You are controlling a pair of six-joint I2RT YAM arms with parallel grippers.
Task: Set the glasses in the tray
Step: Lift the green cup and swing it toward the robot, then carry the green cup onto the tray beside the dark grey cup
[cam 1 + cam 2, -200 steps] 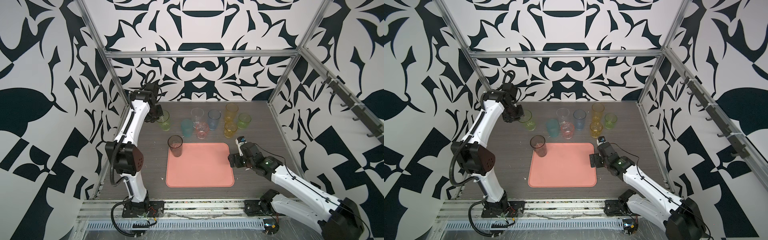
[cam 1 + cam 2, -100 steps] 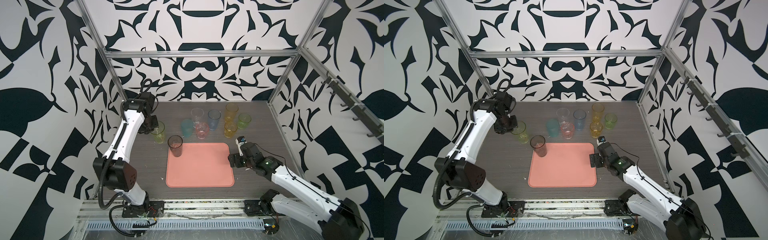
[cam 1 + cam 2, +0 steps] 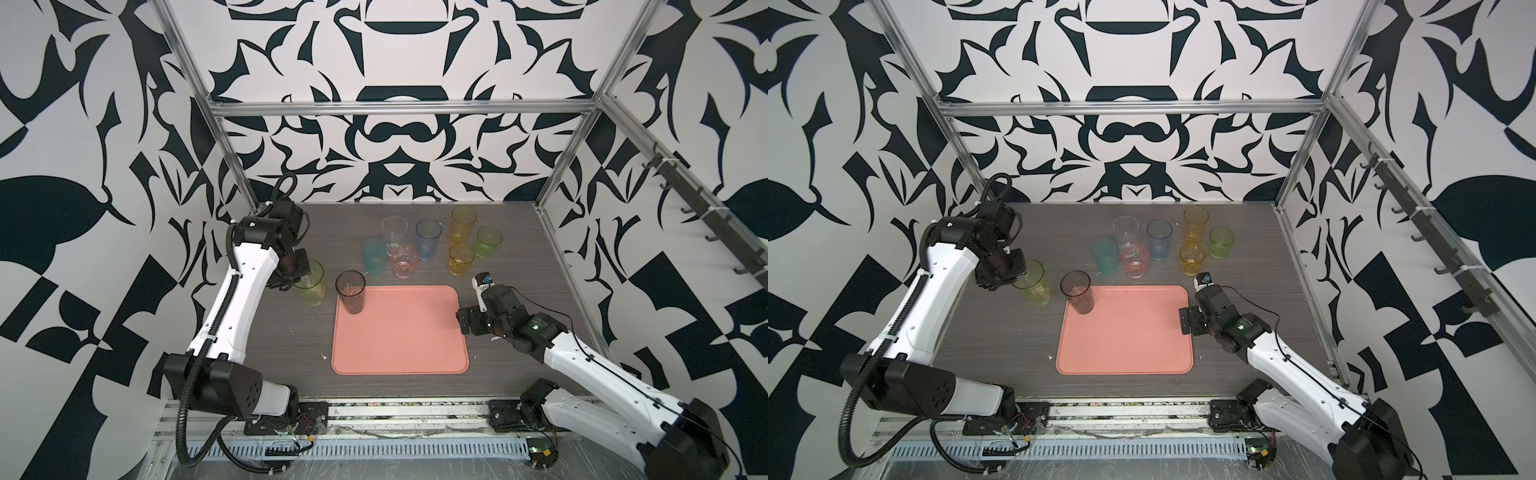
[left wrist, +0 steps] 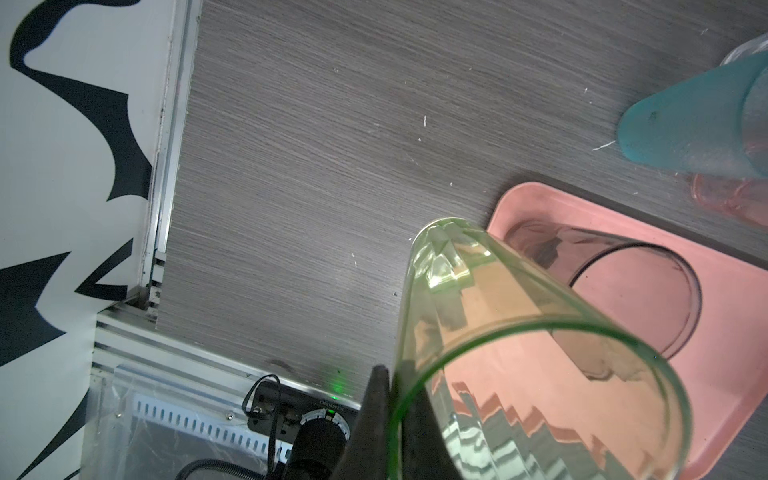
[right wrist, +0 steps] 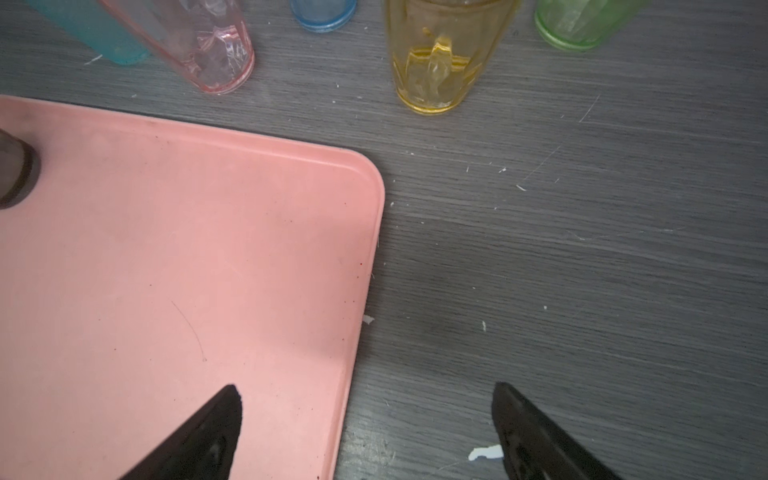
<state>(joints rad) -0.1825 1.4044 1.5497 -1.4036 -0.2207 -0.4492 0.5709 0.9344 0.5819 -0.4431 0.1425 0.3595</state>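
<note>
The left arm comes up from the lower left of both top views, bends at the elbow and reaches to the middle left, with its wrist pointing down. The left gripper [image 3: 299, 277] is pinched tight on the rim of a tall green glass [image 3: 311, 287]. In the left wrist view one dark finger [image 4: 374, 415] sits outside the rim and one sits inside. This glass is see-through and light green. It is just left of the tray [image 3: 399, 336], and I cannot tell if its bottom touches the table [image 3: 270, 340]. The right arm comes from the lower right and lies low, reaching to the tray's right edge. The right gripper [image 5: 365, 399] is wide open and holds nothing; one finger hangs over the pink tray and one over the grey table. The tray is flat and pink with round corners, in the middle of both top views. A dark grey glass [image 3: 351, 292] stands up in its upper left corner. Above the tray, on the table, stand a teal glass [image 3: 373, 257], a clear glass [image 3: 394, 235], a pink glass [image 3: 404, 261], a blue glass [image 3: 428, 239], a tall yellow glass [image 3: 462, 224], a short yellow glass [image 3: 460, 259] and a short green glass [image 3: 488, 242].
</note>
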